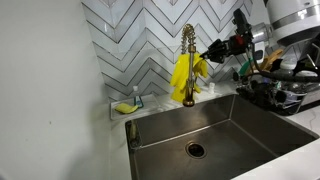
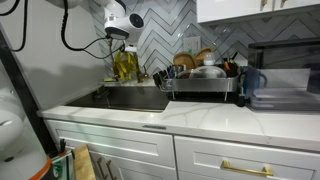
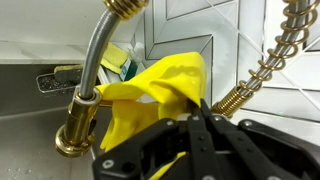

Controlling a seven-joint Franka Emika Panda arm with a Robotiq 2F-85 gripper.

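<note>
A yellow rubber glove (image 3: 155, 95) hangs draped by the gold faucet (image 3: 85, 110), and my gripper (image 3: 203, 108) is shut on its upper edge. In an exterior view the glove (image 1: 186, 72) dangles beside the faucet (image 1: 188, 65) above the sink, with the gripper (image 1: 212, 52) pinching it from the right. In an exterior view the glove (image 2: 125, 65) shows under the arm's white wrist (image 2: 120, 28), over the sink (image 2: 135, 98). The faucet's coiled spring hose (image 3: 262, 70) runs just right of my fingers.
A steel sink basin (image 1: 170, 125) with a drain (image 1: 196, 150) lies below. A small holder with a yellow sponge (image 1: 128, 105) sits at the back left. A dish rack (image 2: 203, 82) full of dishes stands beside the sink, with a dark plastic bin (image 2: 280, 75) farther along.
</note>
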